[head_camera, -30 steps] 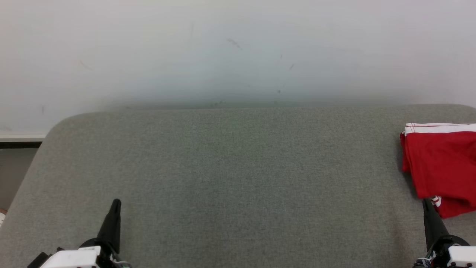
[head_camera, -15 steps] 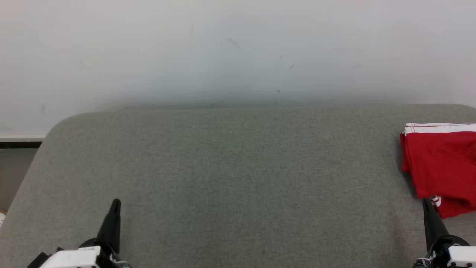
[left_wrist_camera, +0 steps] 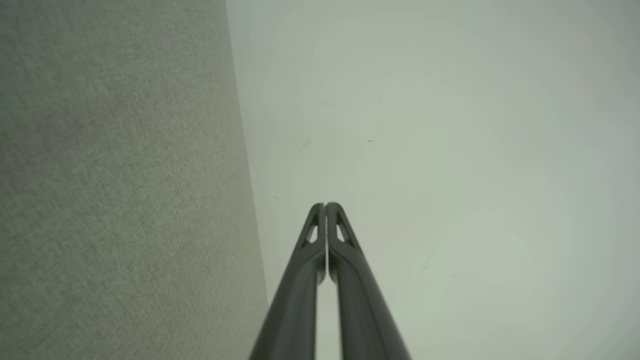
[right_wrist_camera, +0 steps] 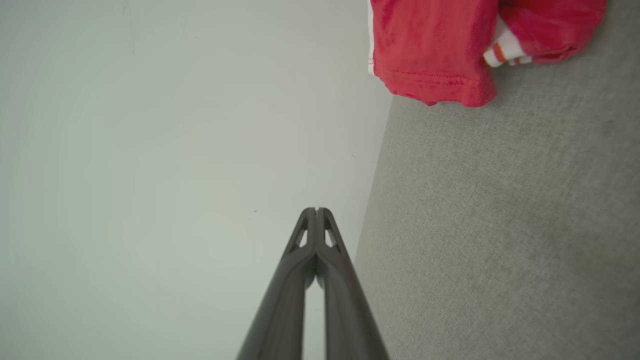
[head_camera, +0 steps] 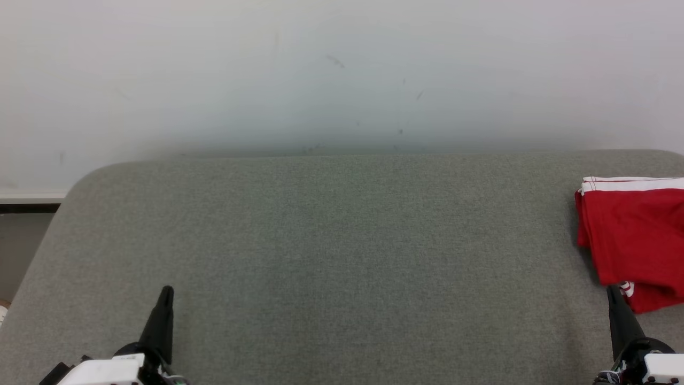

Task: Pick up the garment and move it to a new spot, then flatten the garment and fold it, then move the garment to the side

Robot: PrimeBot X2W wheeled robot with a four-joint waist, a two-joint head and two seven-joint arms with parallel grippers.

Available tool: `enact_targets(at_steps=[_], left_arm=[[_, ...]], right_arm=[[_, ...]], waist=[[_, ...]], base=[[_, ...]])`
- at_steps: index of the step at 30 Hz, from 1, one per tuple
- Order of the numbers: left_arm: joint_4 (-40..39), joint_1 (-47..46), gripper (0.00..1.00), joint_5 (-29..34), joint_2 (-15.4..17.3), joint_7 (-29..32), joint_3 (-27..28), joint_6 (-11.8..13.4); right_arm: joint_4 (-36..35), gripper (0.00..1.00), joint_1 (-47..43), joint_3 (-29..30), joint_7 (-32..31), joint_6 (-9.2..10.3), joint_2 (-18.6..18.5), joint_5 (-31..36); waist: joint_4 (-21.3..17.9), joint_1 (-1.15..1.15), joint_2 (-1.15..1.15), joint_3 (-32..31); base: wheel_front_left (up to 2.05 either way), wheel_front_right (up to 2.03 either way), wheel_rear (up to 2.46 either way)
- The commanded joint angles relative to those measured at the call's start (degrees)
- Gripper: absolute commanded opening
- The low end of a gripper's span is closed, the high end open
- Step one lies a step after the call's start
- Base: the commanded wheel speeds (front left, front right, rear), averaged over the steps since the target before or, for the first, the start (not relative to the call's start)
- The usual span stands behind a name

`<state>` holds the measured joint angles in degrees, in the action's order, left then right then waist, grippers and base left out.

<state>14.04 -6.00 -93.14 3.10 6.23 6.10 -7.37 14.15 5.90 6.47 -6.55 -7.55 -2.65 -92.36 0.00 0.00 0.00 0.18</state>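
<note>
You face a pale off-white wall (head_camera: pixel 342 69) marked with a few faint dark scuffs; it takes up the upper part of the head view. Below it a grey, felt-like fabric tabletop with rounded far corners (head_camera: pixel 320 256) spreads across nearly the whole width.

The red soft-fabric jersey garment (head_camera: pixel 630 235) lies folded on the far right of that tabletop, cut off by the right edge of the head view. A white striped band runs along its far edge, and a scrap of white-and-red trim peeks out at its near edge. In your right wrist view you can see the garment (right_wrist_camera: pixel 430 45) with its stitched red hem lying flat on the grey fabric.

Your left gripper (head_camera: pixel 166 291) sits at the lower left, over bare grey fabric and well apart from the garment. Its two long dark fingers are pressed together tip to tip, with nothing between them. Your right gripper (head_camera: pixel 611 290) sits at the lower right, near the garment's near-left corner. Its fingers are likewise closed on each other and empty. The right wrist view shows bare grey fabric between those tips and the cloth, so they are not touching it.
</note>
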Motion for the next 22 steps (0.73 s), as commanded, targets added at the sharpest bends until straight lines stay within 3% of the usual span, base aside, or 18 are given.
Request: enact_targets(at_steps=[1,22], left_arm=[[0.04,-0.53,0.0,0.77,0.17,0.17,0.23,-0.32],[0.05,-0.54,0.0,0.91,0.08,0.28,0.35,-0.32]], right_arm=[[-0.22,0.0,0.74,0.17,-0.17,0.12,-0.42,-0.12],[-0.22,0.0,0.73,0.16,-0.16,0.12,-0.42,-0.12]], waist=[[0.0,0.0,0.0,0.0],[0.0,0.0,0.0,0.0]], base=[[0.0,0.0,0.0],[0.0,0.0,0.0]])
